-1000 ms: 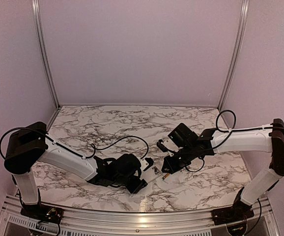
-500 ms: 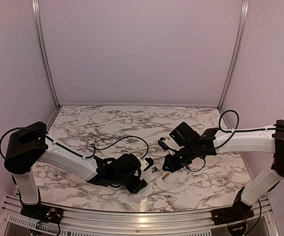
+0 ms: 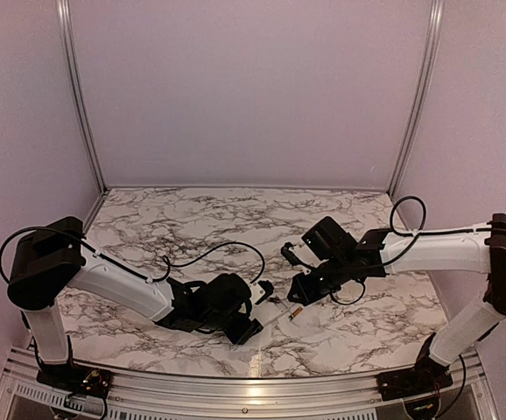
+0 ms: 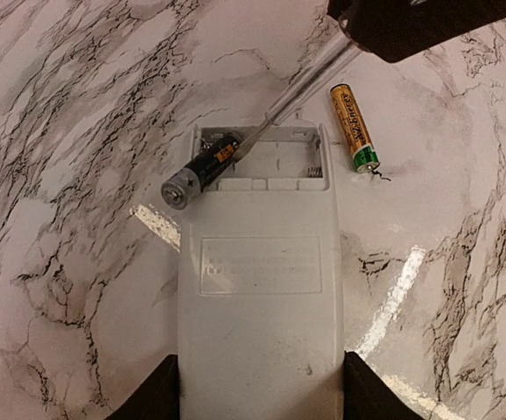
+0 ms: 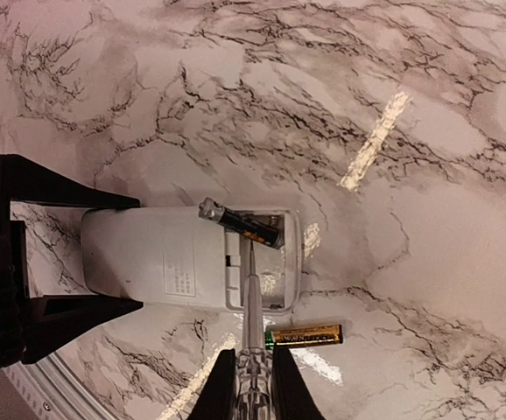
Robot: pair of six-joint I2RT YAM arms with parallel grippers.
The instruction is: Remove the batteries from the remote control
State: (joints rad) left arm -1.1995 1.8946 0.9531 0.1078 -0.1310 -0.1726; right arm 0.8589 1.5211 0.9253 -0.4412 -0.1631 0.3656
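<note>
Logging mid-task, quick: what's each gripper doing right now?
Left gripper: closed on the remote control.
Right gripper: closed on the thin grey rod.

A high camera behind the arms overlooks the whole tabletop [image 3: 192, 214]; both wrist cameras look closely down, sharing the remote control [image 4: 260, 297].

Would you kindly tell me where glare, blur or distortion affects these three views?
Left wrist: bright glare streaks on the marble table beside the remote control, which is sharp. Right wrist: several glare streaks on the marble; the grey rod softens near the lens. Top external: the frame posts bow slightly.
</note>
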